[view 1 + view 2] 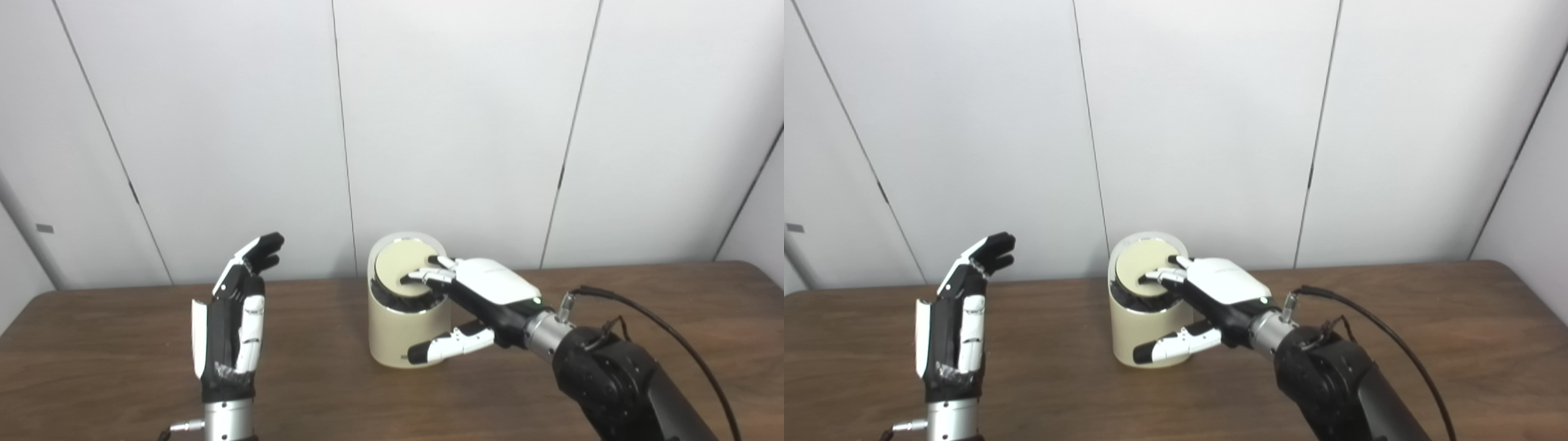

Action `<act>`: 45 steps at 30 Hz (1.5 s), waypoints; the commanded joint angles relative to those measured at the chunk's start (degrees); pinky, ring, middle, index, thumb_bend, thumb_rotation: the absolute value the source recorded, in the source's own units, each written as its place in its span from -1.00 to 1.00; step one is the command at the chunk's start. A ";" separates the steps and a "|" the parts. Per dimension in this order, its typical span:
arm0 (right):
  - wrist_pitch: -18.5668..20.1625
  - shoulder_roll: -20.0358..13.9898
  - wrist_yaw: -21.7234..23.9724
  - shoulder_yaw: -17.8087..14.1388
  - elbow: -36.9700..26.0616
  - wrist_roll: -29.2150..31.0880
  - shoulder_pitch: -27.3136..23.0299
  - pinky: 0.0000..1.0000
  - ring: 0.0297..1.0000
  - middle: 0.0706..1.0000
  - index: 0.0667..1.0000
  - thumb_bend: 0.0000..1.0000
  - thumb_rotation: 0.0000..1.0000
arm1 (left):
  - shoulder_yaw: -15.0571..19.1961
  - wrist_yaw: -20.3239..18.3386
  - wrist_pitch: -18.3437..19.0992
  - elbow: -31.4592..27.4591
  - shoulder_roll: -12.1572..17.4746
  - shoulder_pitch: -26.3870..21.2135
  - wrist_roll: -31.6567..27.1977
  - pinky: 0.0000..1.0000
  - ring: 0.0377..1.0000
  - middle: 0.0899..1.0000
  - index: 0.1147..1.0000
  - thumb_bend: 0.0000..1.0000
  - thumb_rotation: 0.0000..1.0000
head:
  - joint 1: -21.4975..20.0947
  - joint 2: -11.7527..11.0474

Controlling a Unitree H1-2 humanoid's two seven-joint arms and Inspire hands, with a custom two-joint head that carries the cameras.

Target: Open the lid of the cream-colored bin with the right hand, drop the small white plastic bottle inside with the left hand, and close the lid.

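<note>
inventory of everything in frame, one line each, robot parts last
bin: 1, cream, on the table at centre near the back edge
lid: 1, cream disc in a pale ring, on top of the bin, tilted, dark gap showing at its near side
table: 1, dark brown wood, across the lower frame
wall panels: several, white, behind the table
cable: 1, black, along the right arm
bottle: none visible
left hand: 1, black and white, raised upright left of the bin, open, holding nothing
right hand: 1, white and black, fingers on the lid, thumb in front of the bin, clear of it
</note>
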 commanded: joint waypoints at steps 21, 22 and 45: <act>-0.75 1.50 1.68 4.17 1.11 -15.77 -1.40 0.96 0.93 0.69 0.61 1.00 0.95 | 1.98 -1.17 -0.69 -3.21 -2.02 -1.76 1.37 0.51 0.58 0.51 0.46 -0.15 0.83 | 0.29 0.86; -0.80 1.65 1.93 4.18 1.22 -16.09 -1.27 0.94 0.92 0.68 0.60 1.00 0.94 | 2.06 -1.16 -0.74 -3.19 -2.05 -1.78 1.30 0.52 0.58 0.51 0.46 -0.15 0.83 | 0.30 0.91; -5.47 5.62 -10.33 -4.86 -1.28 -4.04 4.55 1.00 1.00 0.91 0.89 0.80 0.78 | 2.28 -1.31 -1.12 -1.77 -2.23 -1.68 0.95 0.53 0.58 0.50 0.45 -0.12 0.73 | 0.14 -0.97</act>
